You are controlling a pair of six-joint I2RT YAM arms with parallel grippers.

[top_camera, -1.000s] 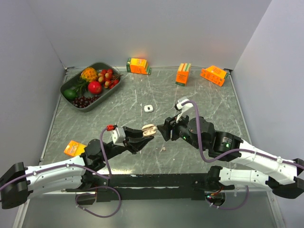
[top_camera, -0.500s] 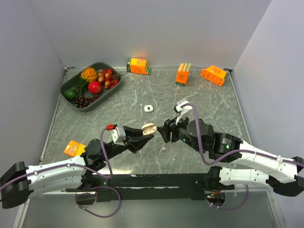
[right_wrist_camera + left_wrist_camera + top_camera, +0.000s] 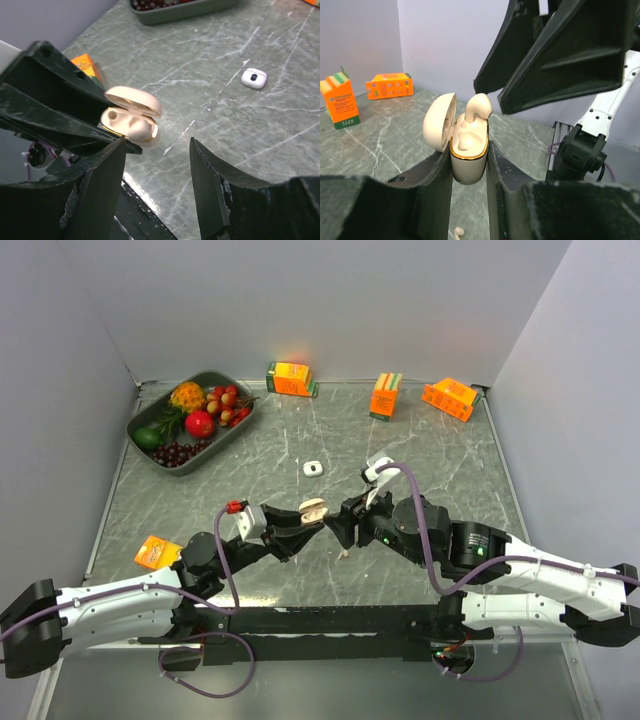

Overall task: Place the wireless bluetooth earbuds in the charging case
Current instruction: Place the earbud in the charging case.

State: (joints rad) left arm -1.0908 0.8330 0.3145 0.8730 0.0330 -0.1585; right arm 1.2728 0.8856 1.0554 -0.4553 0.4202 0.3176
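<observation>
My left gripper (image 3: 310, 515) is shut on the open beige charging case (image 3: 313, 508), held above the table. In the left wrist view the case (image 3: 468, 165) sits between my fingers with its lid (image 3: 439, 122) swung back. One beige earbud (image 3: 479, 106) stands partway in it. A stemmed earbud (image 3: 457, 231) lies on the table below, also seen from the top (image 3: 343, 553). My right gripper (image 3: 338, 527) is open and empty, right beside the case (image 3: 131, 122). A small white stubby piece (image 3: 314, 468) lies farther back (image 3: 254, 78).
A grey tray (image 3: 150, 452) of fruit stands at the back left. Orange boxes stand along the back wall (image 3: 290, 378) (image 3: 385, 395) (image 3: 450, 398), and one lies near the left edge (image 3: 157, 552). The table is grey marble.
My right gripper has moved left and a little nearer, closing the gap to the case. The left gripper and case have barely moved.
</observation>
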